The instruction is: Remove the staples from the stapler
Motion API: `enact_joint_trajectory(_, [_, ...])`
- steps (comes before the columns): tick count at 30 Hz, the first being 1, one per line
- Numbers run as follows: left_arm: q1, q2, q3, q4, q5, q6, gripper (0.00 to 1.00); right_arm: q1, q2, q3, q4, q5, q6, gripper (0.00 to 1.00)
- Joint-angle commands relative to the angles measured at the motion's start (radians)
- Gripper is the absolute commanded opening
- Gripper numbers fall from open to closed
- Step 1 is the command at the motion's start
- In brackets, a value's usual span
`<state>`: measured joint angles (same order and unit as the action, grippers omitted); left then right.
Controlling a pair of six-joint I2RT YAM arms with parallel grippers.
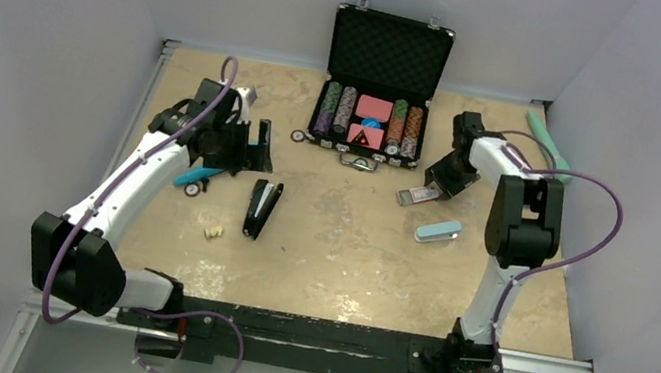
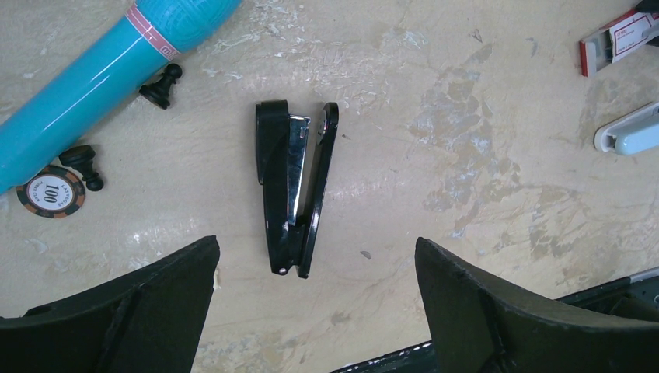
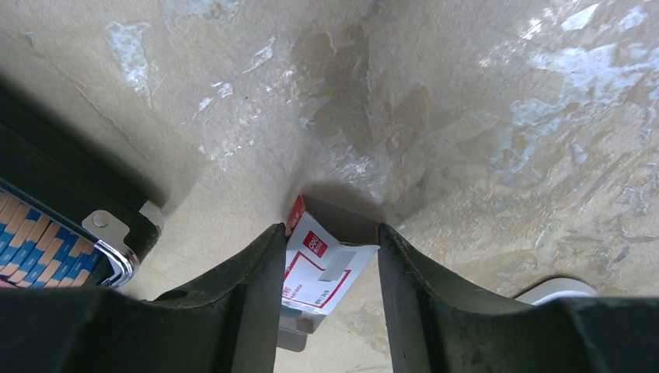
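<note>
A black stapler [image 1: 262,208] [image 2: 291,186] lies on its side on the tan table, hinged slightly apart so its chrome magazine shows. No staples show in it. My left gripper [image 1: 255,146] [image 2: 316,242] hangs open above the stapler's hinge end, touching nothing. A red-and-white staple box [image 1: 418,195] [image 3: 322,268] lies skewed on the table to the right. My right gripper [image 1: 440,178] [image 3: 330,233] is down over it, half closed. Its left finger [image 3: 256,287] presses the red flap, and the box's far corner meets the right finger.
An open black case of poker chips [image 1: 382,84] stands at the back. A light-blue stapler [image 1: 438,231] lies near the box. A teal tube [image 2: 101,78], black pawns, a chip [image 2: 50,194] and a cream lump [image 1: 213,231] lie left of the black stapler.
</note>
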<state>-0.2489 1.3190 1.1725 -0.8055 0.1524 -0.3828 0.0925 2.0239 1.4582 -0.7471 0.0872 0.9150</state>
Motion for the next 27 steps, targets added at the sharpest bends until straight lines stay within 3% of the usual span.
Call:
enact_joint_trajectory(1, [0.002,-0.017,0.035,0.009,-0.001,0.007,0.99,0.032,-0.001,0.027,-0.015,0.022,-0.005,0.42])
enact_joint_trajectory(5, [0.002,-0.017,0.035,0.009,0.0,0.007,0.99,0.077,-0.018,0.026,-0.019,0.004,-0.007,0.32])
enact_joint_trajectory(14, [0.002,-0.002,0.035,0.017,0.024,0.004,0.99,0.218,-0.003,0.067,-0.046,-0.045,-0.055,0.33])
enact_joint_trajectory(17, [0.002,0.011,0.037,0.022,0.04,0.005,0.99,0.239,-0.013,0.058,-0.031,-0.082,-0.082,0.43])
enact_joint_trajectory(21, [-0.001,0.042,0.046,0.034,0.108,0.029,0.99,0.241,-0.04,0.035,-0.003,-0.105,-0.11,0.81])
enact_joint_trajectory(23, [-0.007,0.059,0.047,0.047,0.174,0.058,0.98,0.241,-0.058,0.033,0.012,-0.099,-0.131,0.86])
enact_joint_trajectory(27, [-0.067,0.104,0.063,0.053,0.244,0.122,0.96,0.239,-0.088,0.059,0.06,-0.059,-0.251,0.86])
